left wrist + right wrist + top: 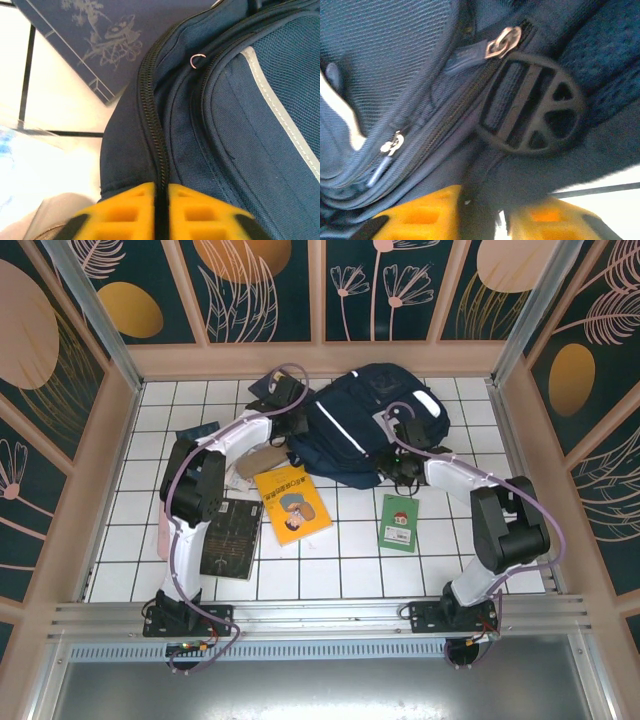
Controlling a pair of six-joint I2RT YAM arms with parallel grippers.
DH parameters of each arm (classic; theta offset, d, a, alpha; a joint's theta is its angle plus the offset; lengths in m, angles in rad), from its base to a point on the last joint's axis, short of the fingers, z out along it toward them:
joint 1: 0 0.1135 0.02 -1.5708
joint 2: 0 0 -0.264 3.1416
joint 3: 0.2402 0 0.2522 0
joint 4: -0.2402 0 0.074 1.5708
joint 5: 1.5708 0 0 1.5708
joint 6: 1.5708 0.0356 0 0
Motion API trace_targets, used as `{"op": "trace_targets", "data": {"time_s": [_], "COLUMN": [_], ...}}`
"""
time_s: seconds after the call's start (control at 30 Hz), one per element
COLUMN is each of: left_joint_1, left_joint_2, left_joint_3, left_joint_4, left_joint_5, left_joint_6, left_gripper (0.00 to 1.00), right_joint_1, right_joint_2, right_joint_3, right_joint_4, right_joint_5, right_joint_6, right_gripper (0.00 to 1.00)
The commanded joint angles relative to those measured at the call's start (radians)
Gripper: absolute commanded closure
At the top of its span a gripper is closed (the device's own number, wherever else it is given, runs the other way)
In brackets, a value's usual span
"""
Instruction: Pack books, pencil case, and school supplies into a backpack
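Heads up, the backpack (372, 422) lies flat at the far middle of the desk (450, 560), zippers closed where you can see them.

Your left gripper (298, 428) is at the backpack's left edge. On the left wrist cam the gripper (161, 200) is nearly closed: thin slot, with the backpack's (240, 150) black zipper line running straight into it. Can't tell if it's pinching.

Your right gripper (405, 478) is at the backpack's near-right corner. On the right wrist cam the gripper (487, 212) is part open with a dark fabric fold of the backpack (380, 65) in the gap, below a round black buckle (530, 107). Can't tell if it's clamped.

All outside the backpack:
- the yellow book (292, 503) is just beside its near-left edge
- the green booklet (399, 523) is on its near side, nearer than your right gripper
- the black book (232, 537) is further to the near left
- a navy book (268, 390) (90, 40) is against its far-left side
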Motion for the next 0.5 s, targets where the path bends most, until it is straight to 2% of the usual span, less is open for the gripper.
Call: {"op": "trace_targets", "data": {"time_s": [0.0,0.17,0.47], "left_joint_1": [-0.016,-0.016,-0.036], "left_joint_2": [-0.029,-0.127,-0.220], "left_joint_3": [0.003,-0.101,-0.238], "left_joint_4": [-0.019,-0.017,-0.029], "left_joint_5": [0.053,0.087,0.121], "left_joint_6": [0.011,-0.026,-0.114], "left_gripper": [0.71,0.58,0.49], "right_joint_1": [0.005,-0.018,-0.090], "right_joint_2": [-0.034,-0.116,-0.130], "right_joint_3": [0.049,0.064,0.117], "right_joint_4": [-0.047,-0.105,-0.142], "right_joint_5": [0.049,0.134,0.220], "right_joint_6": [-0.002,-0.039,-0.094], "right_gripper": [0.57,0.49,0.39]}}
